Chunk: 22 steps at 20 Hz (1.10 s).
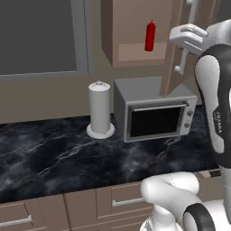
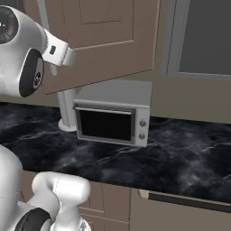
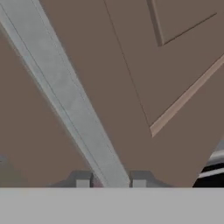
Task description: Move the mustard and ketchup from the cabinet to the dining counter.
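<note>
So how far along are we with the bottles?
Early stage. Done: the cabinet door stands swung open. In hand: the claw is shut on the door's grey handle. Left: the ketchup still stands on the cabinet shelf; I can't spot the mustard, and neither bottle has been picked up yet.
</note>
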Motion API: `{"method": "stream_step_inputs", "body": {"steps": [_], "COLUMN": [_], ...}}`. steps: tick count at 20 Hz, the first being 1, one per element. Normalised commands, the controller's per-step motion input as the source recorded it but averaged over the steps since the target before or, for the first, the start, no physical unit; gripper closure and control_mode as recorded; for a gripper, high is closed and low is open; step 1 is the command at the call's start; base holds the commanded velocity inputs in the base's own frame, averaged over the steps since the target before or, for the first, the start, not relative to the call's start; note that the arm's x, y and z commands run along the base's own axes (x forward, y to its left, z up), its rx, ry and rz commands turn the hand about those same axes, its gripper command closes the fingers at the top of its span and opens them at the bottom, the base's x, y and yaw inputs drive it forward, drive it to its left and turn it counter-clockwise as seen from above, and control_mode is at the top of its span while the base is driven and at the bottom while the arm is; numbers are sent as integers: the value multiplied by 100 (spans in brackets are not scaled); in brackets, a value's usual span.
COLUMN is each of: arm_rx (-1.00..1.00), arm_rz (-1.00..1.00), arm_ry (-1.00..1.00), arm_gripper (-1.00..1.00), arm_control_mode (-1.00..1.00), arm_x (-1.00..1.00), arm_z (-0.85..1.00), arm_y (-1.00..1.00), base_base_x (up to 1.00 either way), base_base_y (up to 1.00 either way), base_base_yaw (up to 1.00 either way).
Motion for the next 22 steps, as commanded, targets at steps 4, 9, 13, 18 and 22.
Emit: {"method": "stream_step_inputs", "body": {"steps": [4, 9, 13, 18, 22], "arm_rx": [6, 2, 3, 7, 18], "arm_rz": [0, 0, -5, -8, -11], "arm_ry": [0, 0, 0, 0, 2], "arm_gripper": [-100, -100, -100, -100, -100], "arm_control_mode": [-100, -100, -100, -100, -100], "arm_x": [-72, -61, -59, -6, 10], "arm_z": [-1, -8, -7, -13, -17], "arm_y": [-41, -19, 11, 53, 52], "base_base_x": [0, 0, 0, 0, 0], "base_base_y": [0, 0, 0, 0, 0], "base_base_yaw": [0, 0, 0, 0, 0]}}
